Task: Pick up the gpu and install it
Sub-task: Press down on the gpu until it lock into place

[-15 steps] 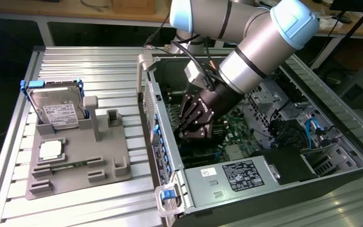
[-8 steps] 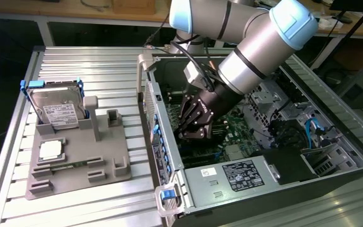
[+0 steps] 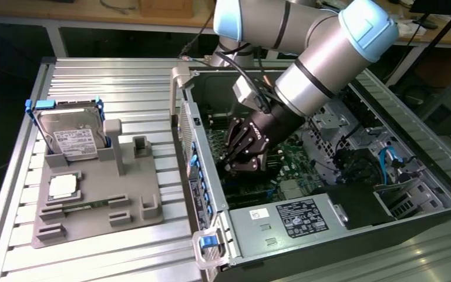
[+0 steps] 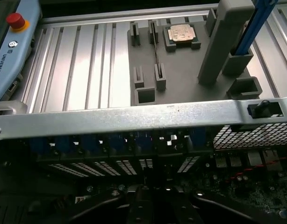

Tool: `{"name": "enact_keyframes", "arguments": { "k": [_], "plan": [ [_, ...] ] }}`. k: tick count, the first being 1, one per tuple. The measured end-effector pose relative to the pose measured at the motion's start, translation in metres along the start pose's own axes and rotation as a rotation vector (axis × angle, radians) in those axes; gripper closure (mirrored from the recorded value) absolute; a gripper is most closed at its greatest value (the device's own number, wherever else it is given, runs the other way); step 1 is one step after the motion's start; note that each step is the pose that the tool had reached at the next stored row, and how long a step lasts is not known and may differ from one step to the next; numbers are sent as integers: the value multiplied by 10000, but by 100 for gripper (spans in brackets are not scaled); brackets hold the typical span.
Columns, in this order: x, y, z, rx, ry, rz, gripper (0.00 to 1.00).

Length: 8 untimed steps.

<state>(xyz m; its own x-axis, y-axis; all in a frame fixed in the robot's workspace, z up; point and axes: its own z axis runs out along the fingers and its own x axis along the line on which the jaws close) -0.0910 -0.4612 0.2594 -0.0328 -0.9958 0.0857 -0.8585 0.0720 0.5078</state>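
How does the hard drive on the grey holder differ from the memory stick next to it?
The hard drive stands on edge in a blue frame; the memory stick lies low in its slots. The hard drive is broad and silver with a white label; the memory stick is narrow and green. Both sit on the grey holder.

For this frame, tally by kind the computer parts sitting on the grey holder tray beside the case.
Hard drive, silver with white label, standing in its blue frame: 1
Processor chip, square, lying flat: 1
Memory stick, narrow and green, lying along the tray's near edge: 1
Total: 3
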Motion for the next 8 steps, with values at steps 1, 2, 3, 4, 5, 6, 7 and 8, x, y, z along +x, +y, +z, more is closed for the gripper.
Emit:
{"name": "enact_keyframes", "arguments": {
  "k": [1, 2, 3, 4, 5, 6, 7, 8],
  "plan": [
    [-4, -17, -10, -1, 0, -1, 89],
    [-9, -25, -16, 0, 2, -1, 89],
    [-18, -27, -18, -1, 1, 0, 89],
    [-28, -27, -19, -1, 0, 1, 89],
    [-37, -27, -20, -1, 0, 0, 89],
    [-44, -26, -20, -1, -1, 3, 89],
    [-50, -26, -21, -1, -3, 5, 89],
    [-53, -24, -19, -1, -5, 9, 89]
  ]
}}
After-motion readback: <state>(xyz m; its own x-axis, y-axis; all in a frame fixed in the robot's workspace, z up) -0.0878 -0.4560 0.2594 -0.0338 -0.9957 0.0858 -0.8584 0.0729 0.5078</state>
